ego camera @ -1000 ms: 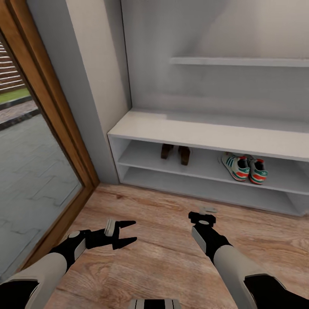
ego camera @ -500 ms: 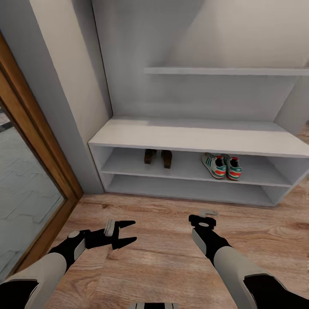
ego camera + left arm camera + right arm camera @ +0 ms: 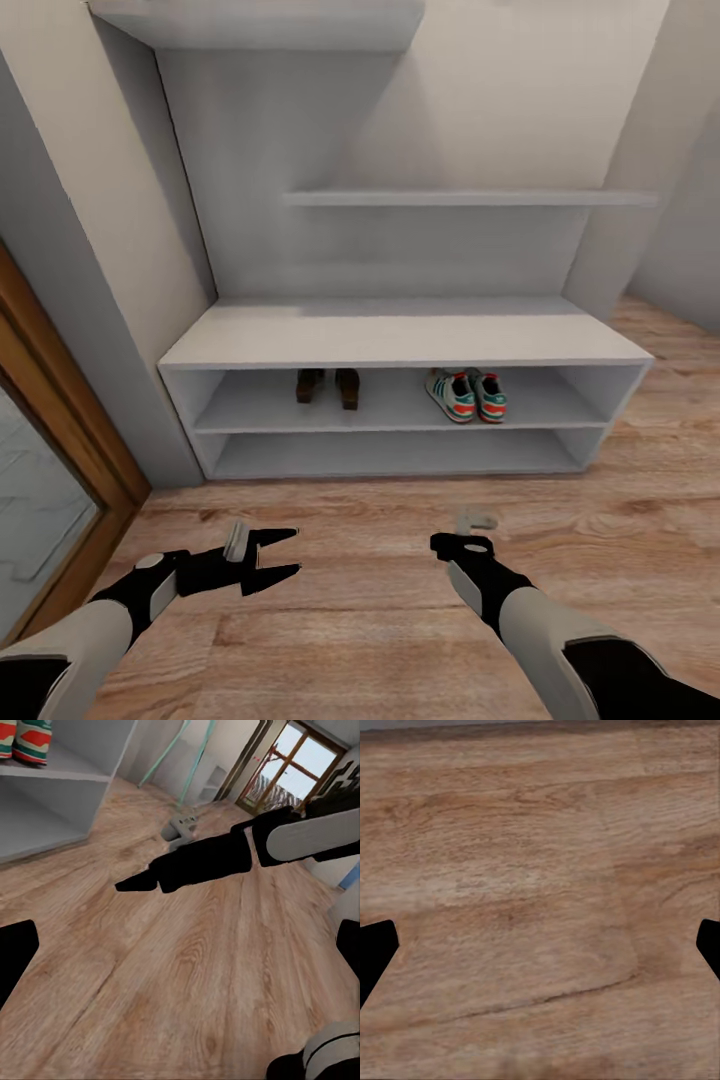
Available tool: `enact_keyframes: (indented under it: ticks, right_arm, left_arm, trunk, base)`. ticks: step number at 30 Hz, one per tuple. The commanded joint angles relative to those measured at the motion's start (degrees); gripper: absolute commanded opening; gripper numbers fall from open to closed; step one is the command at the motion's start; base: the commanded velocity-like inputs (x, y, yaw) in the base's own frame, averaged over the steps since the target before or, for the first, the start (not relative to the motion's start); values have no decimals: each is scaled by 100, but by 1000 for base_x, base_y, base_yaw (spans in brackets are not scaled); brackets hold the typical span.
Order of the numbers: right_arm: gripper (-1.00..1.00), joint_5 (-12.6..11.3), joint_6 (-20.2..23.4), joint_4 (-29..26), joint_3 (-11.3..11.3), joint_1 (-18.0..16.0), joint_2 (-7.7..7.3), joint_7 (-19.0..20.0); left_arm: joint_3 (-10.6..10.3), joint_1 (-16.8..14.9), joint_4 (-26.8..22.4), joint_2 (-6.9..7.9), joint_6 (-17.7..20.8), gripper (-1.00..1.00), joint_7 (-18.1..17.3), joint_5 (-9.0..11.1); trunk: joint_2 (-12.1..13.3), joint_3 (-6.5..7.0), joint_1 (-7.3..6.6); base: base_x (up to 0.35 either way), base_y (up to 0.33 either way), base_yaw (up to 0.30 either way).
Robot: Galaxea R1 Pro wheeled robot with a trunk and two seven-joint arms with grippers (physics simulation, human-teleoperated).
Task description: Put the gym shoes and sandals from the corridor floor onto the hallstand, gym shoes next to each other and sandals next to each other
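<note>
On the hallstand's (image 3: 400,340) upper shelf, sandals (image 3: 327,386) at 11 o'clock and gym shoes (image 3: 466,394) at 1 sit paired, and since a second ago our view has swung to square up on the rack, left gripper (image 3: 278,554) released and empty, right gripper (image 3: 463,545) open and empty too — we judge the task done.

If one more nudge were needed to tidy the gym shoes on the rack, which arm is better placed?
Probably the right. The right gripper hangs open almost directly before the gym shoes, while the left gripper is open farther over, nearer the sandals.

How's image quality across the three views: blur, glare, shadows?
Head view: soft, even light with no glare; the rack throws shade into its compartments, where the sandals look dark and the gym shoes readable. Left wrist view: floor grain sharp, bright window behind. Right wrist view: floor smeared and soft, dark fingers at the edges.
</note>
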Motion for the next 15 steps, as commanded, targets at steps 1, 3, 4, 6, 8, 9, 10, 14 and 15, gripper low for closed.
enact_keyframes:
  ticks: [1,3,4,6,8,9,10,14,15]
  right_arm:
    - [100,-48,22,79,46,-3,1,227]
    - [100,-41,22,326,43,-3,-7,1275]
    - [100,-41,23,366,42,-3,-9,1527]
    - [100,-43,24,450,35,-3,-26,2200]
    - [100,-48,28,526,31,3,-61,3004]
    - [100,-48,27,538,31,7,-73,3183]
    - [100,-49,27,548,30,29,-88,3364]
    - [100,-51,29,569,29,354,-199,4232]
    - [100,-51,29,571,29,413,-219,4374]
  left_arm:
    - [-24,1,26,30,-50,100,-9,36]
    - [-24,5,109,111,-104,100,-9,37]
    - [-24,6,130,130,-116,100,-9,37]
    - [-24,7,203,175,-154,100,-9,37]
    - [-21,7,344,214,-224,100,-9,37]
    - [-19,8,372,221,-237,100,-9,39]
    - [-19,8,400,226,-250,100,-9,40]
    - [-16,8,542,243,-329,100,-1,44]
    - [-16,8,572,249,-347,100,1,45]
  trunk:
    - [0,20,-4]
    - [2,65,-9]
    - [4,88,-12]
    - [6,133,-17]
    - [9,177,-22]
    - [10,199,-24]
    - [12,222,-27]
    - [17,310,-37]
    - [18,332,-40]
  base:
    - [0,0,-253]
    - [0,0,-153]
    - [0,0,-96]
    - [0,0,-55]
    - [0,0,-23]
    - [0,0,-16]
    - [0,0,-13]
    - [0,0,-6]
    - [0,0,-3]
